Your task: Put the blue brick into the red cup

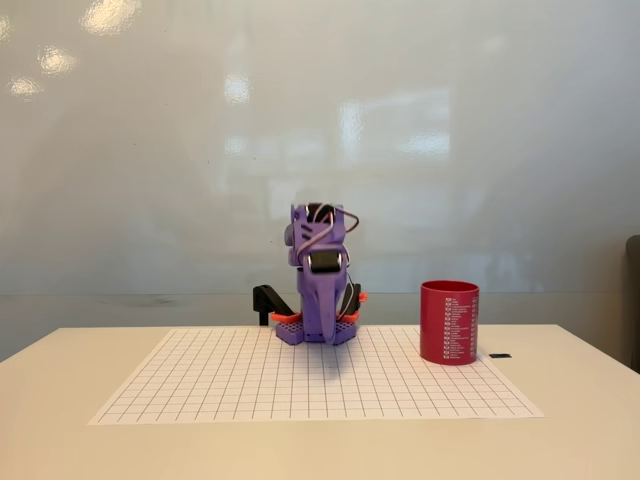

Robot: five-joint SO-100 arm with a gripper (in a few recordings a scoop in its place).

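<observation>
From the fixed view I see the purple arm [322, 290] folded down compactly over its base at the far edge of the grid sheet [300, 385], with its gripper [322, 325] tucked low and pointing towards the table. Whether the jaws are apart or together I cannot tell from here, because the arm's own body hides them. The red cup [449, 321] stands upright on the right part of the sheet, well apart from the arm, its column of white print facing me. I cannot find the blue brick anywhere on the sheet or the table [580, 440]; it may sit behind the arm, so I judge the task as barely begun. Before I move, I want to locate the brick, so my first step should be to raise the arm slowly and clear the view. When I grasp, I would close across the brick's flat sides, not its studs. Carrying to the cup, I would come in high over the rim and release centred, since a knock could tip it
</observation>
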